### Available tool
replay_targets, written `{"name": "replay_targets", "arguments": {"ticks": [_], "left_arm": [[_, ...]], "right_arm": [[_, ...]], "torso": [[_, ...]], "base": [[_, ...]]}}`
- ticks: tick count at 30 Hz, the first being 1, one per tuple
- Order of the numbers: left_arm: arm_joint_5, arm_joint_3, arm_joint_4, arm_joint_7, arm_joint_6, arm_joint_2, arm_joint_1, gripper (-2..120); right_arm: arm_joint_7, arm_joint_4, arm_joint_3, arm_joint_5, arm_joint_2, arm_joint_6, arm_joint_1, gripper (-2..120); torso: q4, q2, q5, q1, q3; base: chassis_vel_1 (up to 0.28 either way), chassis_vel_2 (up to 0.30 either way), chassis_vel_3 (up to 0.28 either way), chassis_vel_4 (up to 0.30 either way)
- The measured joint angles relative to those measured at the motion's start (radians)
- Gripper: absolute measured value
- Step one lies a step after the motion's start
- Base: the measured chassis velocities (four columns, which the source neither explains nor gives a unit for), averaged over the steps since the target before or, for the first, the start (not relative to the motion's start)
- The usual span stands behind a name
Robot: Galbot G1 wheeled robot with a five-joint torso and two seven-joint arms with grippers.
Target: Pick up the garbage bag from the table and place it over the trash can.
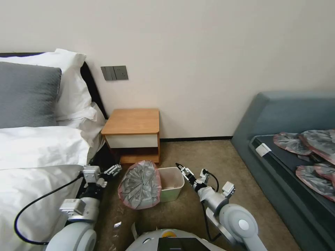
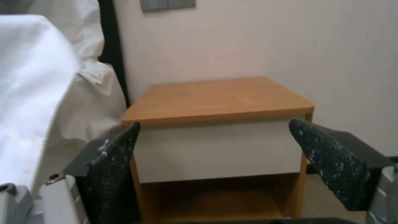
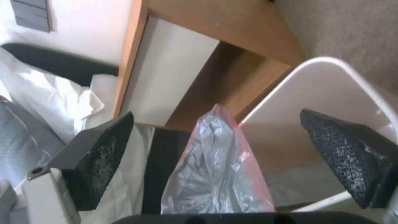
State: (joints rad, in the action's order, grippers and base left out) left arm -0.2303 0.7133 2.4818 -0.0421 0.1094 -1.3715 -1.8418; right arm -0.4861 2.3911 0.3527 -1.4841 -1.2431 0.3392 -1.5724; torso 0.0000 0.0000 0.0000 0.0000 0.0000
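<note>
Both grippers are hovering spread: left gripper (image 1: 112, 170) at the garbage bag's (image 1: 140, 185) ten o'clock; right gripper (image 1: 183, 169) at the trash can's (image 1: 171, 188) two o'clock; bag is draping the can's left rim.

Both arms extended forward and low, elbows bent.
Left tool (image 1: 113, 170) and right tool (image 1: 182, 168): fingers spread apart, holding nothing.

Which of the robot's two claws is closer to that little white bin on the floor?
The right. The right gripper hangs open just beside the trash can, at its rim. The left gripper is open on the left side of the garbage bag, which leans against the bin.
</note>
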Motion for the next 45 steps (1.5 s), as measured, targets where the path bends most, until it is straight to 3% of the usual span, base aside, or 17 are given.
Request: {"name": "replay_targets", "arguments": {"ticks": [7, 13, 15, 20, 29, 45], "left_arm": [[0.015, -0.052, -0.013, -0.021, 0.041, 0.014, -0.001, 95], [0.046, -0.151, -0.034, -0.044, 0.081, 0.029, -0.006, 94], [0.079, -0.233, -0.069, -0.091, 0.119, 0.043, -0.007, 93], [0.083, -0.292, -0.116, -0.168, 0.161, 0.063, 0.007, 85], [0.058, -0.326, -0.202, -0.253, 0.209, 0.076, 0.063, 67], [-0.053, -0.347, -0.313, -0.278, 0.248, 0.115, 0.188, 67]], "right_arm": [[0.0, 0.009, 0.017, 0.012, -0.016, 0.0, -0.011, 100], [0.0, 0.021, 0.038, 0.017, -0.023, -0.001, -0.016, 100], [0.0, 0.025, 0.059, 0.018, -0.025, -0.002, -0.021, 100], [-0.001, 0.028, 0.078, 0.018, -0.028, -0.002, -0.029, 100], [-0.001, 0.003, 0.082, 0.042, -0.041, -0.005, -0.028, 100], [-0.001, -0.032, 0.066, 0.077, -0.073, -0.022, -0.017, 100]], "torso": [[0.0001, 0.0, 0.0001, 0.0, 0.0], [0.0, 0.0, 0.0001, 0.0, 0.0], [0.0001, 0.0, 0.0, 0.0, 0.0], [0.0, 0.0, 0.0, 0.0, 0.0], [0.0, 0.0, 0.0, 0.0, 0.0], [0.0, 0.0, 0.0, 0.0, 0.0]], "base": [[0.0, 0.0, 0.0, 0.0], [0.0, 0.0, 0.0, 0.0], [0.0, 0.0, 0.0, 0.0], [0.0, 0.0, 0.0, 0.0], [0.0, 0.0, 0.0, 0.0], [0.0, 0.0, 0.0, 0.0]]}}
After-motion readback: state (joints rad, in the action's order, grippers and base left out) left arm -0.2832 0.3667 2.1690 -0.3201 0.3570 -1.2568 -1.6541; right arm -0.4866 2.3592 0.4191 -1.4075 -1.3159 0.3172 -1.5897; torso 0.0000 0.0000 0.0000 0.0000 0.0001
